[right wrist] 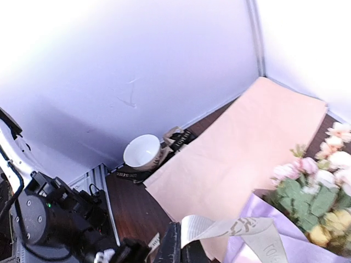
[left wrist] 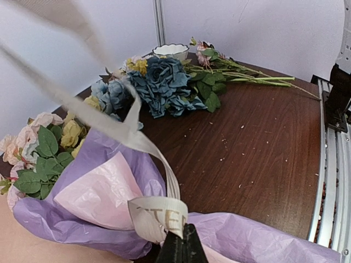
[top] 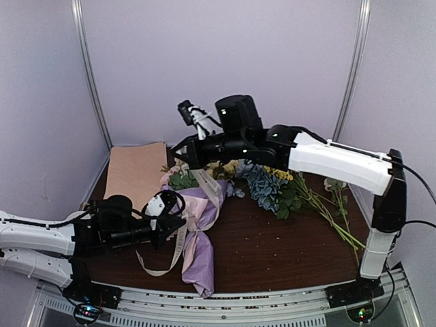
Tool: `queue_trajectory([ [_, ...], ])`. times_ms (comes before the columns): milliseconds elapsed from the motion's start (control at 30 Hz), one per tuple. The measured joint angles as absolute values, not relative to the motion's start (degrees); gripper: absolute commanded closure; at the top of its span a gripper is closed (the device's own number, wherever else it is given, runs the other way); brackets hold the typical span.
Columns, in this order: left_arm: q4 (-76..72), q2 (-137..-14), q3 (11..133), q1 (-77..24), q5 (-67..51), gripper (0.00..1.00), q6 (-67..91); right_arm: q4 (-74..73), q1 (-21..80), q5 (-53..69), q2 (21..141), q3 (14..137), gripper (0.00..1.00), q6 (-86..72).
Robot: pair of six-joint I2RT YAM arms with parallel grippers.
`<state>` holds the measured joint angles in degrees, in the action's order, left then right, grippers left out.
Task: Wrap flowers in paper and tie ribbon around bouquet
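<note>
The bouquet (top: 199, 235) lies on the desk (top: 272, 252), its flower end pointing away from the arms. The left pincer (left wrist: 181, 247) is clamped on the ribbon (left wrist: 158, 215) beside the bouquet's waist. The right pincer (right wrist: 181, 246) pinches the ribbon's other run above the flower end. To tie well, I judge both should draw the strands taut and cross them over the waist, clear of the blooms. A blue hydrangea bunch (top: 267, 182) lies just beside the bouquet on the right-arm side and tan paper (top: 134, 170) on the other, and slack ribbon could snag either
</note>
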<state>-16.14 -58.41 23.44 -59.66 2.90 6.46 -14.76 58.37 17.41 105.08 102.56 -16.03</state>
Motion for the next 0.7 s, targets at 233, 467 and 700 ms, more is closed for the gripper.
queue_trajectory([
  [233, -19.5, -57.5, 22.0, -61.8, 4.2, 1.0, 6.5, -15.0, 63.3, 20.7, 126.2, 124.5, 0.67, -17.1],
  [467, -20.4, -54.9, 20.8, -62.1, 5.2, 1.0, 6.4, -17.7, 64.1, 22.1, 128.2, 125.3, 0.43, -15.0],
  [700, -20.5, -53.5, 20.7, -62.6, 7.2, 1.0, 7.0, -17.2, 61.2, 24.3, 113.3, 108.3, 0.28, -8.4],
])
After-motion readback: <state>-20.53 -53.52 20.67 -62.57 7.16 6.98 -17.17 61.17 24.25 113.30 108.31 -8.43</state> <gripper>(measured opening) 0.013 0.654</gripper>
